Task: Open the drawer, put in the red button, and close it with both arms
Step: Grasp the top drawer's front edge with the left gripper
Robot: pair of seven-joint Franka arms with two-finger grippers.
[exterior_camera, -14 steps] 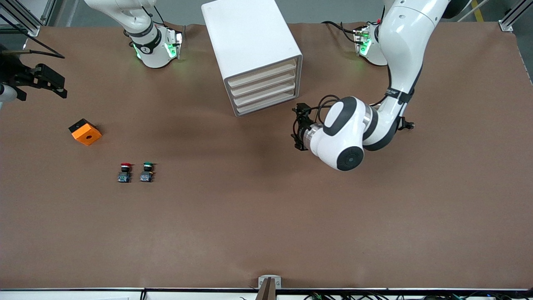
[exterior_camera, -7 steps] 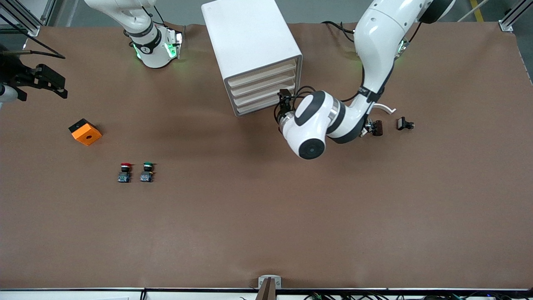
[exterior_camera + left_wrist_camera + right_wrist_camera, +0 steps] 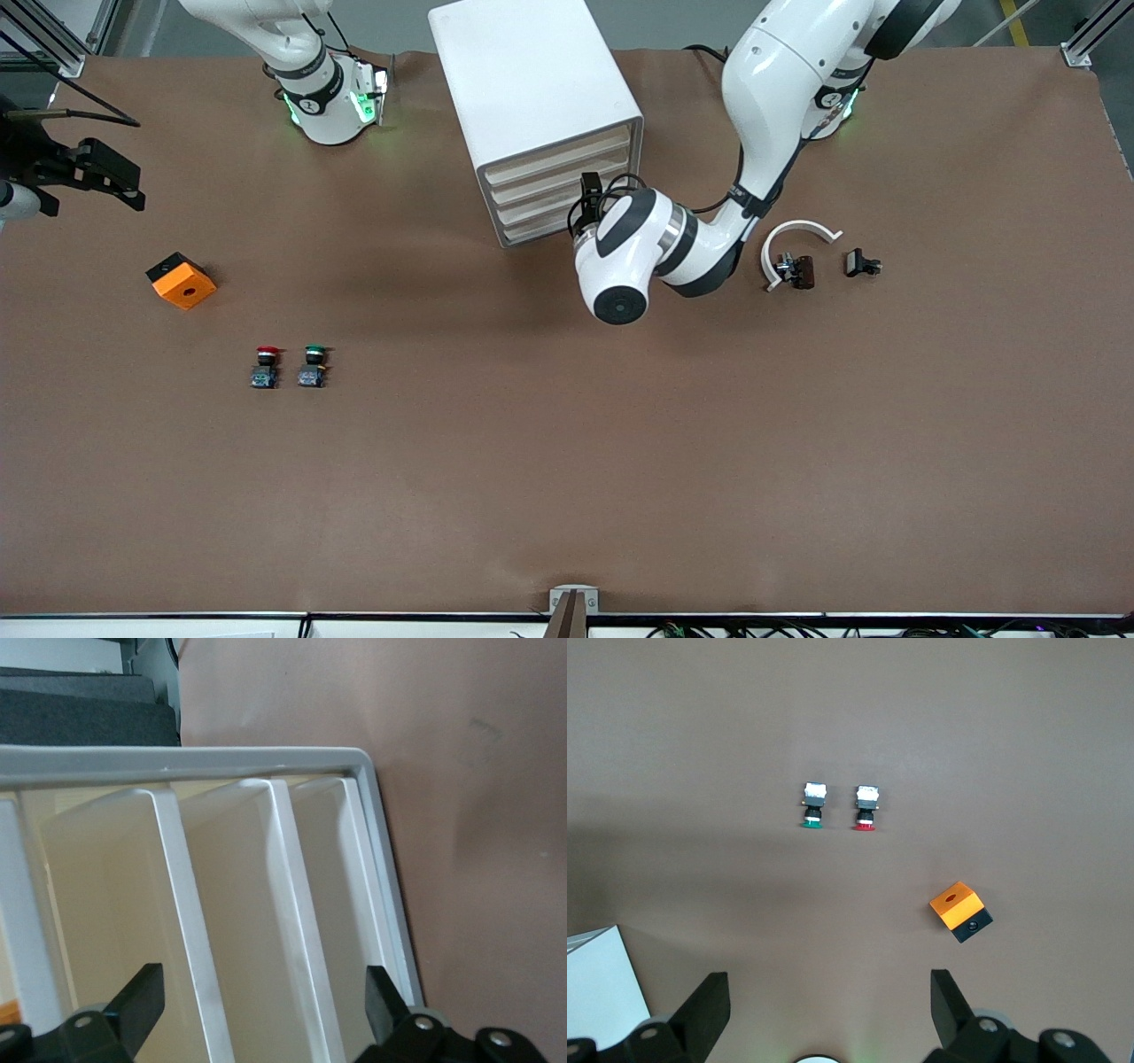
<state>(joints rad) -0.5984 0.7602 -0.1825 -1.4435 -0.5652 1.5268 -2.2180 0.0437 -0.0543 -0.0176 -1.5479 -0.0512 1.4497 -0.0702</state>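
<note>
The white cabinet (image 3: 532, 97) holds a stack of cream-fronted drawers (image 3: 558, 190), all shut. My left gripper (image 3: 589, 193) is right in front of the lower drawers, at the corner toward the left arm's end. It is open, and the drawer fronts (image 3: 239, 904) fill the left wrist view between my left gripper's (image 3: 263, 1005) fingers. The red button (image 3: 266, 363) stands on the table beside its green twin (image 3: 312, 363). My right gripper (image 3: 124, 182) waits open in the air at the right arm's end of the table. The right wrist view shows the red button (image 3: 866, 808) past my right gripper (image 3: 828, 1014).
An orange and black box (image 3: 182, 281) lies farther from the front camera than the buttons; it also shows in the right wrist view (image 3: 961, 911). A white curved part (image 3: 797, 235) and two small black parts (image 3: 802, 270) (image 3: 861, 263) lie toward the left arm's end.
My left arm has swung toward the cabinet and brought its gripper up to the drawer fronts, uncovering the white curved part. The right arm and buttons have not moved.
</note>
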